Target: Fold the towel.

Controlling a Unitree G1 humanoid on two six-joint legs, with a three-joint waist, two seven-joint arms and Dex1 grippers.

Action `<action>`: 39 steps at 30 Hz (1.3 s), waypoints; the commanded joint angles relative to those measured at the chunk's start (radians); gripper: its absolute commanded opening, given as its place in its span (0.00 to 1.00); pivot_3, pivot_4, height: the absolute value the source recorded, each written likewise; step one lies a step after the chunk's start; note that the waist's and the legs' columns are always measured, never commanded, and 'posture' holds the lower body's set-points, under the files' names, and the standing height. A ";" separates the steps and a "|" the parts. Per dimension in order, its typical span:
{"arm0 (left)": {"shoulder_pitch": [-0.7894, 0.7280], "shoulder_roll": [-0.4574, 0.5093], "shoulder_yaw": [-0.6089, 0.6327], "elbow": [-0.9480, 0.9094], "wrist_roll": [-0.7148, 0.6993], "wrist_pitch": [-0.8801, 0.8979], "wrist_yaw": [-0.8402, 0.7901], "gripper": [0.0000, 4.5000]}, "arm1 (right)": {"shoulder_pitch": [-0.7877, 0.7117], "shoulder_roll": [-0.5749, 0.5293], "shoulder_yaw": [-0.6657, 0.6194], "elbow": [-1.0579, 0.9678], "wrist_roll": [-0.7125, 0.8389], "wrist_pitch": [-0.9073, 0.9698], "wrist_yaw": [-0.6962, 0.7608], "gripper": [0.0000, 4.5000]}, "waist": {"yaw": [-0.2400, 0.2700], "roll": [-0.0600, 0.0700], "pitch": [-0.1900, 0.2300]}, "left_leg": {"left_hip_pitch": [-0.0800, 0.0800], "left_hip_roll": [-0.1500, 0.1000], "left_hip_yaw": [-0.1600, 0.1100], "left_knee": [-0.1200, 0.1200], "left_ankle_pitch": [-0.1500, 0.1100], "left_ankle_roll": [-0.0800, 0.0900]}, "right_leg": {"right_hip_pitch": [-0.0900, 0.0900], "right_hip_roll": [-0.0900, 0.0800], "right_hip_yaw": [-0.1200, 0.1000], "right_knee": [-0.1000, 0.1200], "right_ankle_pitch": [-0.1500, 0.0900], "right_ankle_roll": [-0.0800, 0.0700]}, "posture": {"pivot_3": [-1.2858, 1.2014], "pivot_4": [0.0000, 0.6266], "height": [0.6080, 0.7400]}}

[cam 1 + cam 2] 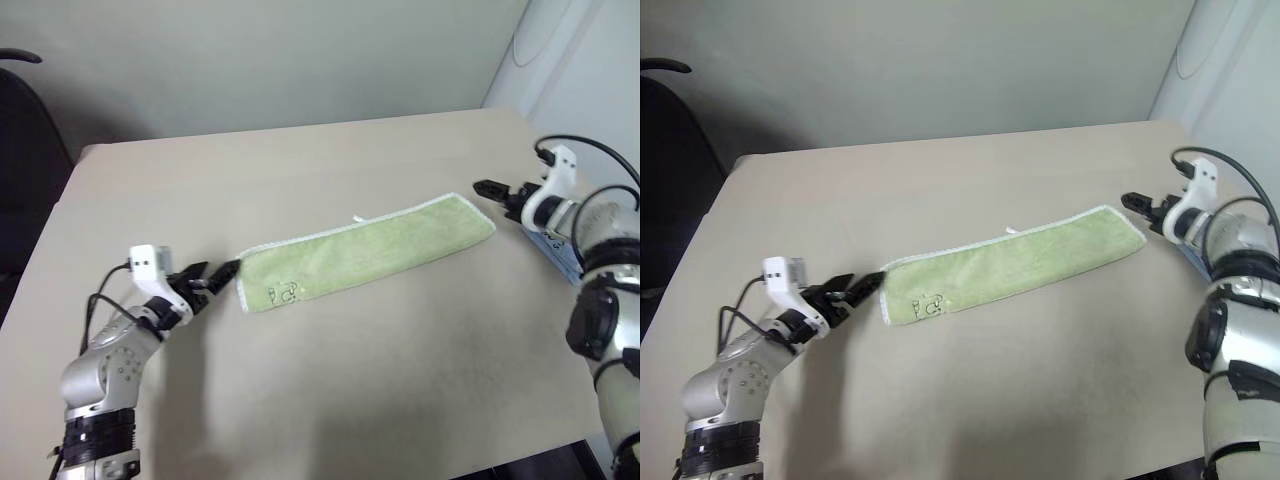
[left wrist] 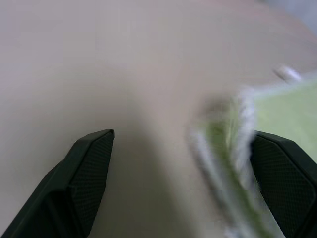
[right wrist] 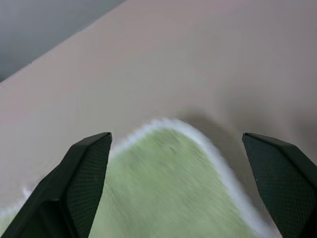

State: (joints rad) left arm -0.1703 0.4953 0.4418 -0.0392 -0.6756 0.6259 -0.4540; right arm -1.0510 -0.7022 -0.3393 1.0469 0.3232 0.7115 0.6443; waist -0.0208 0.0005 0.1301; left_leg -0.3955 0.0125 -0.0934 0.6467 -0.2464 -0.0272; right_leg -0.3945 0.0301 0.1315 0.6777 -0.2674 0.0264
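My left gripper [image 1: 222, 274] hangs spread wide at the towel's [image 1: 370, 252] motif end, holding nothing. The towel lies as 1 long folded strip across the table [image 1: 300, 380]. My right gripper [image 1: 487, 189] gapes empty at the far end. For the next fold, I judge both corners should be pinched squarely, edges aligned.

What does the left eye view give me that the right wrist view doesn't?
Left eye view alone: the whole folded towel as a long strip on the table, its small dark motif, the left gripper open at its near end, and a dark chair. Right wrist view alone: a close look at the towel's rounded, white-edged end between the fingers. Both: towel, table, right gripper open.
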 commanded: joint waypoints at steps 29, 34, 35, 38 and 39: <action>-0.041 -0.033 -0.195 -0.301 -0.085 -0.004 -0.096 1.00 | -0.004 0.169 -0.131 0.158 0.098 -0.123 -0.093 0.99 | -0.017 0.000 0.000 | 0.011 -0.001 0.001 0.000 -0.004 0.007 | 0.007 0.002 0.006 0.001 0.002 0.001 | 0.52 0.24 1.00; -0.017 -0.043 -0.185 -0.326 -0.089 -0.006 -0.079 1.00 | -0.004 0.162 -0.143 0.179 0.111 -0.142 -0.099 0.80 | -0.017 -0.001 0.000 | 0.011 -0.001 0.001 0.000 -0.004 0.007 | 0.007 0.002 0.006 0.001 0.002 0.001 | 0.52 0.24 1.00; -0.011 -0.045 -0.184 -0.330 -0.091 -0.006 -0.076 1.00 | -0.001 0.158 -0.151 0.179 0.118 -0.142 -0.100 0.71 | -0.016 -0.001 0.000 | 0.011 -0.001 0.001 0.000 -0.004 0.007 | 0.007 0.002 0.006 0.001 0.002 0.001 | 0.52 0.24 1.00; -0.002 -0.052 -0.189 -0.337 -0.090 -0.008 -0.070 1.00 | 0.004 0.148 -0.165 0.173 0.132 -0.142 -0.100 0.47 | -0.015 -0.001 0.000 | 0.011 -0.001 0.001 -0.001 -0.004 0.007 | 0.006 0.002 0.006 0.001 0.002 0.001 | 0.52 0.24 1.00; -0.002 -0.054 -0.192 -0.336 -0.089 -0.009 -0.069 1.00 | 0.006 0.145 -0.170 0.170 0.135 -0.141 -0.100 0.39 | -0.014 -0.001 0.000 | 0.011 -0.001 0.001 -0.001 -0.004 0.006 | 0.006 0.002 0.006 0.000 0.002 0.001 | 0.52 0.24 1.00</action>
State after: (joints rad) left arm -0.1694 0.4459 0.2423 -0.3277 -0.7573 0.6374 -0.5248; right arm -1.0376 -0.5386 -0.4834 1.2366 0.4333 0.5762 0.5466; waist -0.0346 0.0000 0.1302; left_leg -0.3852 0.0119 -0.0927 0.6458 -0.2505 -0.0207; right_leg -0.3885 0.0317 0.1370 0.6779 -0.2652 0.0271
